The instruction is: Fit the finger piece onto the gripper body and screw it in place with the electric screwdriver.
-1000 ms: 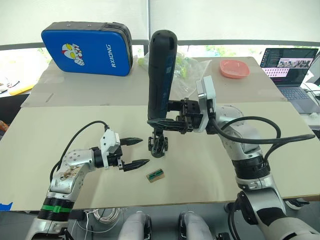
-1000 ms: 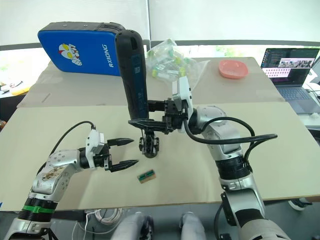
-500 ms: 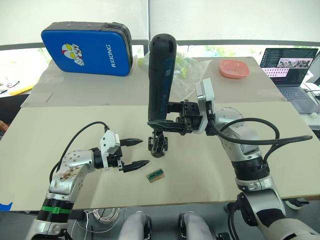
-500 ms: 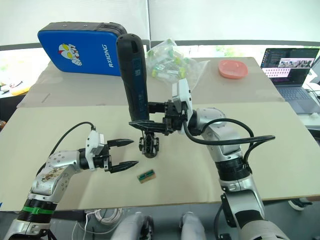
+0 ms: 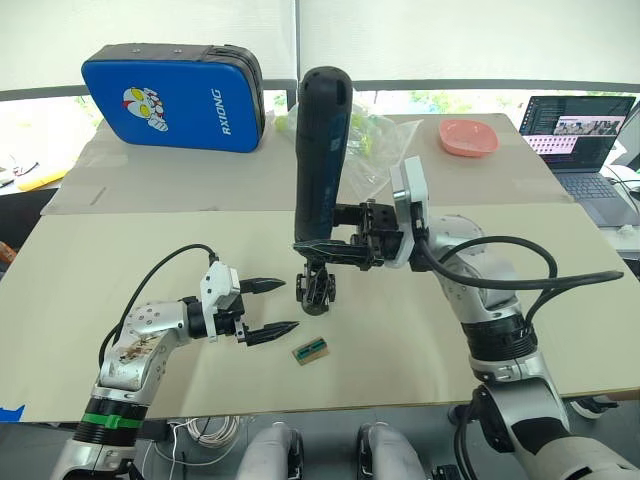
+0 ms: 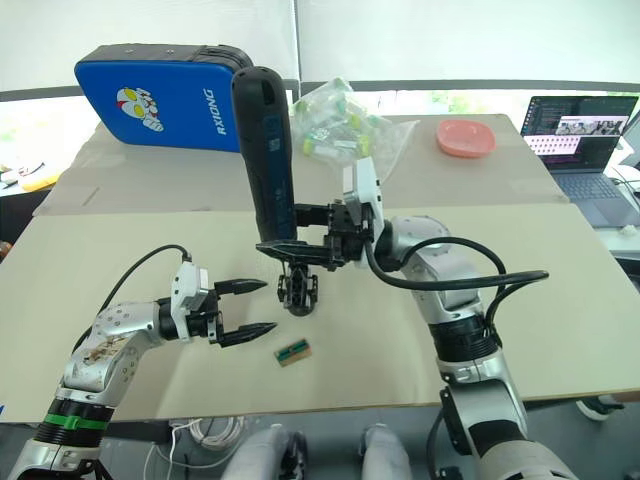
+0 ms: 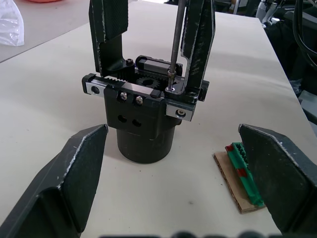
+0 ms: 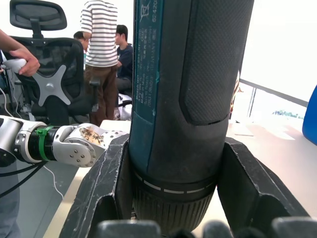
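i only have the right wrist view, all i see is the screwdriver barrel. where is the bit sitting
Observer: In the left wrist view, the tip of the electric screwdriver meets a screw on top of the gripper body.
Operator: is the body standing up or lying down
Observer: It stands upright on its round base on the table.
Operator: is the left arm helping hold it
Observer: No. The left gripper is open and apart from the body, on the robot's left of it.
Operator: anything else near it
Observer: A small tan-and-green block lies on the table just in front of the body.
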